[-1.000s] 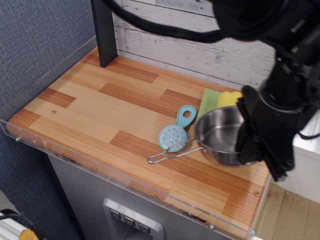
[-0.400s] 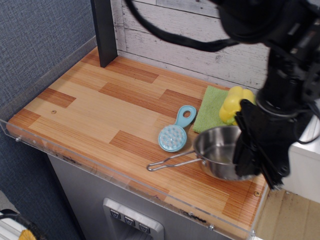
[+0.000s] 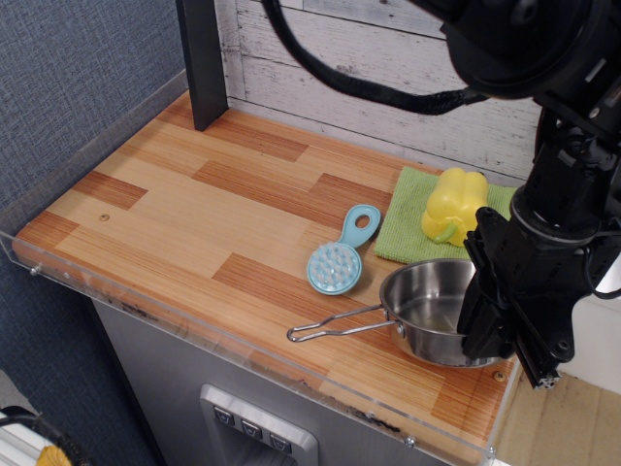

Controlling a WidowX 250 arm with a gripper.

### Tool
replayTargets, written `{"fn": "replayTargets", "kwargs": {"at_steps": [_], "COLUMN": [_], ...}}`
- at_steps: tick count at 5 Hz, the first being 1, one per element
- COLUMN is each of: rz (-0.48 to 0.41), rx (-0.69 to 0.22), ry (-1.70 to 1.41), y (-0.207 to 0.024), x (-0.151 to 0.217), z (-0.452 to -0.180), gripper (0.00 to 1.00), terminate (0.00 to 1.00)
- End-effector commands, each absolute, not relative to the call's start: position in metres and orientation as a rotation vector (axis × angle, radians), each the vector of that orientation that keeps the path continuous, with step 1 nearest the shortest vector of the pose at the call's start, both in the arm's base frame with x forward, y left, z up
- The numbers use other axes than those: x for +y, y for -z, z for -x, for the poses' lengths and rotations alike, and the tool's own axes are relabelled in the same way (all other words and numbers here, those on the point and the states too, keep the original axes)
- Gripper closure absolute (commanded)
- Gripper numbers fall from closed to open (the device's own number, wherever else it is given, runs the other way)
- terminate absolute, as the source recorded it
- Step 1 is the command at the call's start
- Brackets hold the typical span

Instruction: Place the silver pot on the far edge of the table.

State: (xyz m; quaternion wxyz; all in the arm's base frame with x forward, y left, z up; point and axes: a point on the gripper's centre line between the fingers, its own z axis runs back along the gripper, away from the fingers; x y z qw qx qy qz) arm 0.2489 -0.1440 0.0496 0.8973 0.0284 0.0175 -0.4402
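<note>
The silver pot (image 3: 427,309) sits near the front right corner of the wooden table (image 3: 194,214), its thin wire handle (image 3: 335,330) pointing left. My gripper (image 3: 482,325) is a black bulk over the pot's right rim, and it appears shut on that rim. Its fingertips are mostly hidden by its own body. The pot looks low, at or just above the table top.
A green cloth (image 3: 409,218) with a yellow toy pepper (image 3: 454,204) lies just behind the pot. A light blue scrubber (image 3: 340,257) lies to the pot's left. A black post (image 3: 202,58) stands at the back left. A clear acrylic rim (image 3: 146,311) borders the front edge.
My gripper has carried the pot toward the front right corner and lower. That uncovered the yellow pepper and the green cloth behind it.
</note>
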Motion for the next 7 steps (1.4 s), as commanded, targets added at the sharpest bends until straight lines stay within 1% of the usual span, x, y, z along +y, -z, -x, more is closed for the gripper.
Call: {"fn": "replayTargets", "kwargs": {"at_steps": [1, 2, 3, 4, 5, 6, 7], "rz": [0.016, 0.18, 0.18, 0.101, -0.019, -0.091, -0.11], "rx": [-0.04, -0.082, -0.181, -0.244, -0.223, -0.12, -0.052], "ry": [0.785, 0.588, 0.433, 0.301, 0.289, 0.287, 0.222], "y": [-0.077, -0.079, -0.1, -0.117, -0.119, -0.115, -0.109], "x": [-0.117, -0.082, -0.04, 0.0, 0.011, 0.008, 0.006], "z": [-0.237, -0.233, -0.23, -0.238, -0.264, -0.279, -0.276], "gripper": [0.0, 0.0, 0.0, 0.0, 0.0, 0.0, 0.0], "terminate": [0.0, 0.0, 0.0, 0.0, 0.0, 0.0, 1.0]}}
